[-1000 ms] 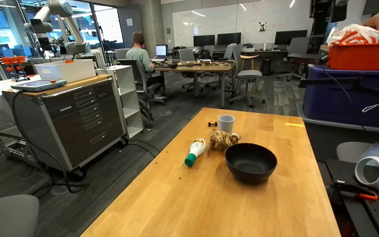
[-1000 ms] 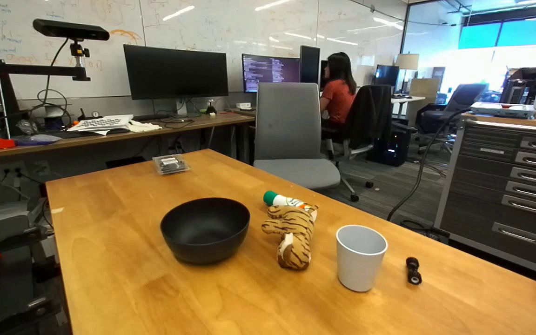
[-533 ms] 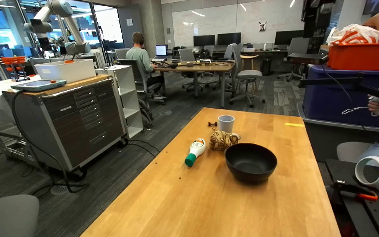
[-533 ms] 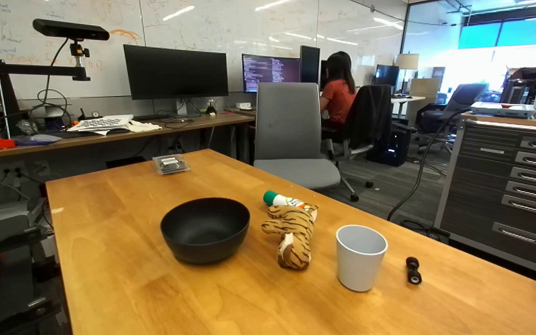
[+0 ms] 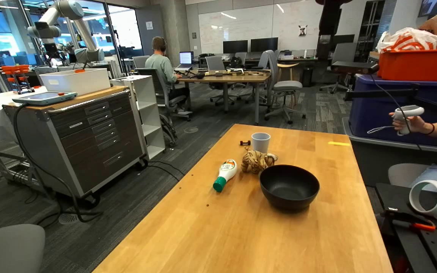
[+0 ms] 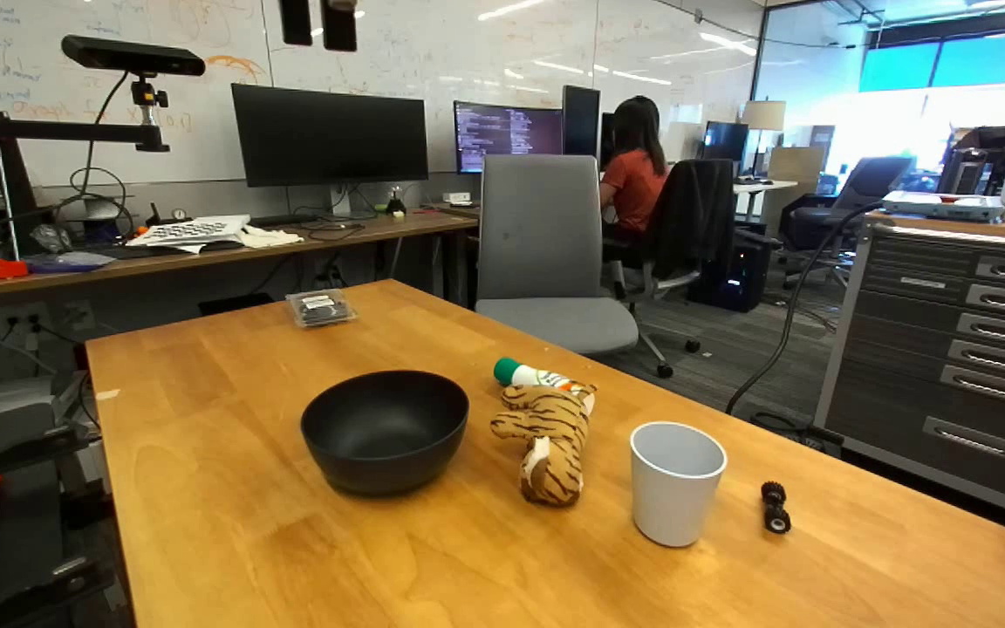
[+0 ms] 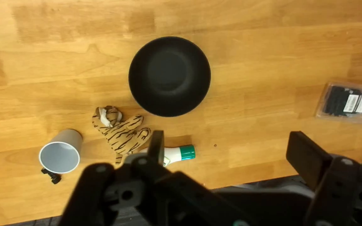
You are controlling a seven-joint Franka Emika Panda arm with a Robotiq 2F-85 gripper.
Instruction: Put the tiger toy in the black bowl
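In the wrist view, the tool (image 7: 226, 147) is above the table (image 7: 250, 62), and its two fingers (image 7: 156, 146) stand wide apart. The tiger toy (image 7: 121, 135) lies on the table, outside of the black bowl (image 7: 168, 77) and just beside it, at about seven o'clock. From the toy, a pale cup (image 7: 60, 157) stands at about eight o'clock, and near this cup, at its seven o'clock, is a small black piece (image 7: 52, 176). The white bottle (image 7: 172, 154) lies on its side at about four o'clock from the toy; one finger covers a part of it, and the green cap (image 7: 188, 152) points to three o'clock. Well apart from the bowl, at three o'clock, is a clear package (image 7: 349, 102). In an exterior view, the black fingertips (image 6: 297, 22) hang at the upper edge, near eleven o'clock.
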